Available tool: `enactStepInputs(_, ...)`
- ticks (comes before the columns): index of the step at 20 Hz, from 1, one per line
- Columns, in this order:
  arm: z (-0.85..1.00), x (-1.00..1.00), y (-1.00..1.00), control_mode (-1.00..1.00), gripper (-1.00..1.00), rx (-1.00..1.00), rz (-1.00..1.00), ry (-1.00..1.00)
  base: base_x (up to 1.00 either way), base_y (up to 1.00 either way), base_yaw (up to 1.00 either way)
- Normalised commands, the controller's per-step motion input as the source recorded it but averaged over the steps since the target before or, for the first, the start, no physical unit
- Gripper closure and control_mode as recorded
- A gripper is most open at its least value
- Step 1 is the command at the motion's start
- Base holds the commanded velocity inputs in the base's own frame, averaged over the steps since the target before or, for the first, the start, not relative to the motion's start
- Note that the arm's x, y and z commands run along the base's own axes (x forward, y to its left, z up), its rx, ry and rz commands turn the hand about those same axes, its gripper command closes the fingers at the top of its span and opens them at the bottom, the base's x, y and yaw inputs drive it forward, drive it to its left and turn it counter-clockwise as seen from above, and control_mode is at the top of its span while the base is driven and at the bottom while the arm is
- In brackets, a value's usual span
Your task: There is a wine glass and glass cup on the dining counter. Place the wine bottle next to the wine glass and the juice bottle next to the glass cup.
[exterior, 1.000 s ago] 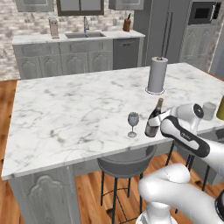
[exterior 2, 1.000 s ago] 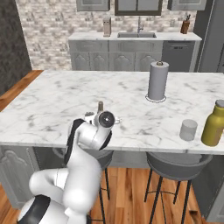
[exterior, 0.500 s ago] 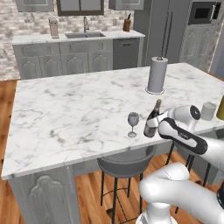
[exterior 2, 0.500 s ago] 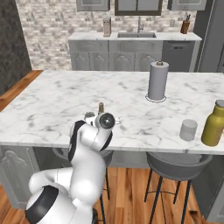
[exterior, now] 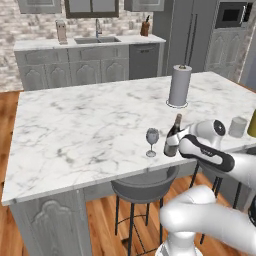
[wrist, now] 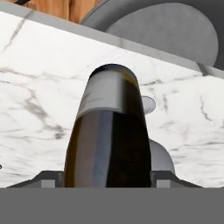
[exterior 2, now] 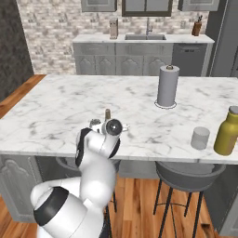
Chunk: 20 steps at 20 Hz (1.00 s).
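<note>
Wine bottle (exterior: 172, 138), dark with a pale label, is held tilted over the surface (exterior: 90, 125) near its front edge, just beside the wine glass (exterior: 152, 140), which is to its left in the left base view. A narrow gap seems to separate the two, though at this size I cannot be sure they are apart. The gripper (exterior: 176, 143) reaches in from the right and is clamped on the bottle's upper body; in the hand view the bottle (wrist: 109, 135) fills the space between the two dark fingertips (wrist: 49, 179) with both pressed against its sides, and the round foot of the wine glass (wrist: 148, 104) shows just behind it. From the right base view the bottle's neck (exterior 2: 108, 114) pokes up behind the arm's wrist.

Farther to the right along the same surface, well apart from the bottle, a short grey glass cup (exterior 2: 200, 138) stands near the front edge, with the yellow juice bottle (exterior 2: 227, 131) just beside it on its right. A tall grey paper towel roll (exterior: 179, 85) stands upright toward the back of the surface. Two round grey stools (exterior: 144, 182) sit under the front edge. Behind, a second counter with a sink (exterior: 101, 39) runs along a brick wall.
</note>
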Motion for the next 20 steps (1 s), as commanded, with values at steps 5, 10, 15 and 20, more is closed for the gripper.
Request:
enactStepInputs(5,-0.06,0.23,-0.03,-1.0,1.0,-0.04,0.02,0.0,0.0,0.0,0.0)
enactStepInputs(10,-0.14,0.17,-0.01,-1.0,1.0,-0.04,0.02,0.0,0.0,0.0,0.0)
enactStepInputs(15,-0.25,0.07,-0.01,-1.0,1.0,-0.04,0.03,0.0,0.0,0.0,0.0)
enactStepInputs(20,-0.18,0.14,0.0,-1.0,1.0,-0.04,0.03,0.0,0.0,0.0,0.0)
